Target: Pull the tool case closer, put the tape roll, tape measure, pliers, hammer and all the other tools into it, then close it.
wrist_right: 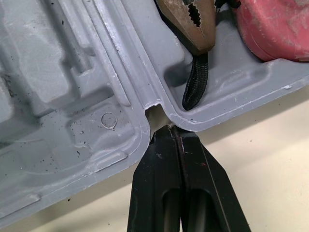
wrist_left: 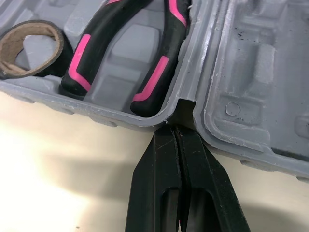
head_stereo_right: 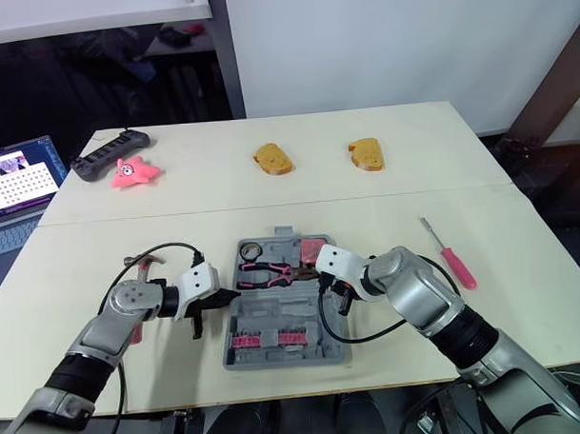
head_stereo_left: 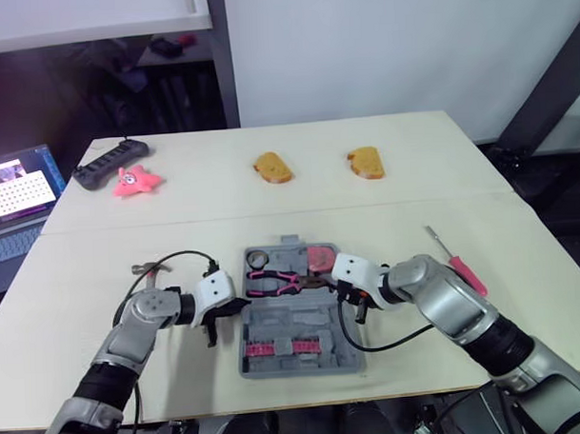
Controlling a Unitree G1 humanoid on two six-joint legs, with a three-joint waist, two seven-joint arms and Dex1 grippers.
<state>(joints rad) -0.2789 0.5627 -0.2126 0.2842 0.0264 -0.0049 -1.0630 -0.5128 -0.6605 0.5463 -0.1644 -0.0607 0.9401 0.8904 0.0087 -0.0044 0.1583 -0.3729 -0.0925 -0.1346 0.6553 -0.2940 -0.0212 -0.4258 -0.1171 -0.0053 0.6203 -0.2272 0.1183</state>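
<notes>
Left gripper (wrist_left: 175, 129) closed | right gripper (wrist_right: 170, 128) closed | tips at grey moulded-plastic tool case (head_stereo_left: 298, 320) hinge notches

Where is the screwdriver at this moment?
In the head views the screwdriver lies on the table at the robot's right, outside and to the right of the open case, handle pointing toward the robot.

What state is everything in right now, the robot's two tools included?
case: open, lying flat.
tape roll: in the case.
pliers: in the case.
tape measure: in the case.
hammer: loose, left of the case.
screwdriver: loose, right of the case.
left tool: shut, tips at the case's hinge notch.
right tool: shut, tips at the opposite hinge notch.
laptop: open, screen lit.
</notes>
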